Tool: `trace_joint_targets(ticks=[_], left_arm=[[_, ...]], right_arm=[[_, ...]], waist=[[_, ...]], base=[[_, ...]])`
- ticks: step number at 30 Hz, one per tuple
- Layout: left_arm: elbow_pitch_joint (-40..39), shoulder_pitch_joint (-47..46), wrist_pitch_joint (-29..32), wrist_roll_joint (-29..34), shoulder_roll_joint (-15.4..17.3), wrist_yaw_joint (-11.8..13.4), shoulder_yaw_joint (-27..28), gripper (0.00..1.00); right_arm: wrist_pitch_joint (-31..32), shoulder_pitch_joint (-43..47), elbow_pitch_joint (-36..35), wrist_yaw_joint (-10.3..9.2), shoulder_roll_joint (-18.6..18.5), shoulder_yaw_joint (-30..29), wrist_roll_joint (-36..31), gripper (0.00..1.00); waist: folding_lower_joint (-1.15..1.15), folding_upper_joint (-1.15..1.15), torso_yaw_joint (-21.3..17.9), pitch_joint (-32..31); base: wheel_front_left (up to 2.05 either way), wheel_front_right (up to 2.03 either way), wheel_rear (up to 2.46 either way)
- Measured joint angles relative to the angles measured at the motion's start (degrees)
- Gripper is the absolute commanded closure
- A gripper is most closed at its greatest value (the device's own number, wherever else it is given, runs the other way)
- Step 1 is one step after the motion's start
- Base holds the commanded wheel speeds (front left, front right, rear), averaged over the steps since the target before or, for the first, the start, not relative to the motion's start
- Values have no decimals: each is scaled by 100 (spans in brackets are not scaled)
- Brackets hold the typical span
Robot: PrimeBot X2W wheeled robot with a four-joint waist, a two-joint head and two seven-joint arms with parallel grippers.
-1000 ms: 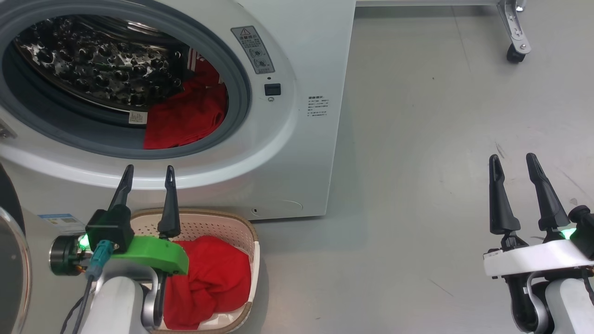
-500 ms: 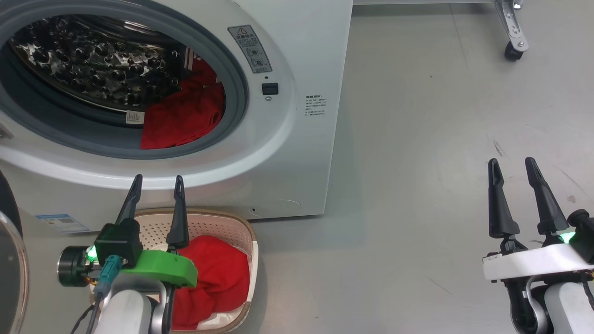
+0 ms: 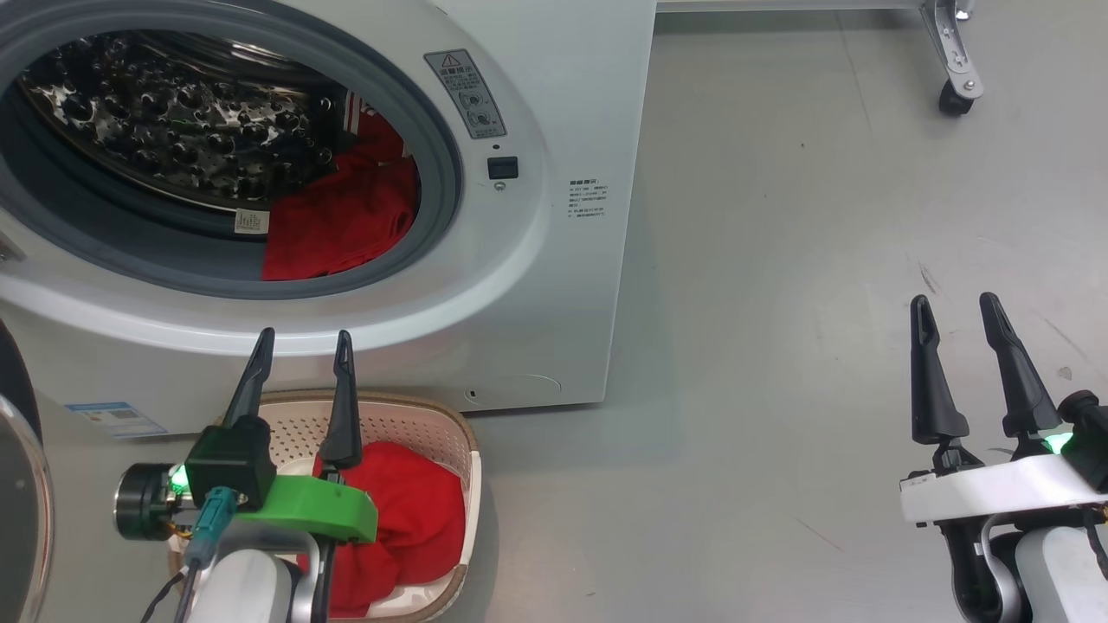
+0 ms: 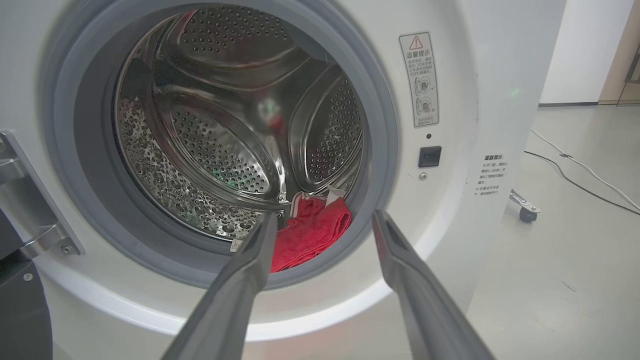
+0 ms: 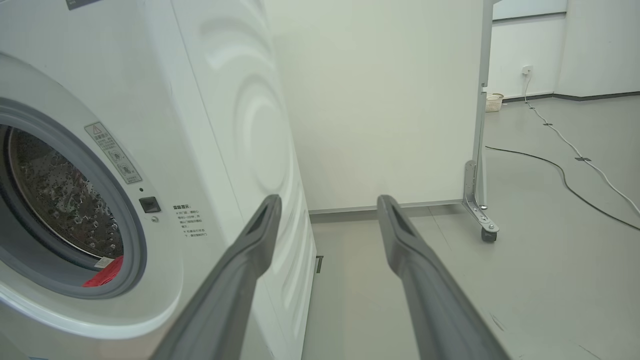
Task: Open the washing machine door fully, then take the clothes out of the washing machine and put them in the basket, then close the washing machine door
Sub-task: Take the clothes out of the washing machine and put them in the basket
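Observation:
The white washing machine [image 3: 563, 285] stands with its drum uncovered; its door [image 3: 22, 502] is swung out at the far left edge of the head view. Red clothes [image 3: 342, 221] lie at the drum's lower right, also seen in the left wrist view as clothes [image 4: 310, 232]. More red clothes [image 3: 415, 510] fill the cream basket [image 3: 407, 424] on the floor below the opening. My left gripper [image 3: 303, 342] hangs open and empty above the basket's back rim, pointing at the machine's front. My right gripper [image 3: 954, 303] is open and empty, off to the right over bare floor.
A white panel on a caster frame [image 3: 952, 78] stands behind the machine at the right. Cables [image 5: 565, 165] run across the grey floor beyond it. Open floor lies between the machine's side and my right arm.
My left gripper has shifted slightly right and lower in the head view, still open. The right arm has stayed put. The head camera moved a little.

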Motion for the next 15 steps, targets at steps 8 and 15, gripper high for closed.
trace_joint_targets(ticks=[8,15], left_arm=[[-49,37,0,0,2,33,-20,0],[-82,83,0,1,3,49,-32,0]], right_arm=[[0,1,0,0,11,0,0,0],[0,1,0,1,13,-4,-1,0]], waist=[[0,0,-5,-1],[0,0,-10,-10]], base=[[0,0,0],[0,0,0]])
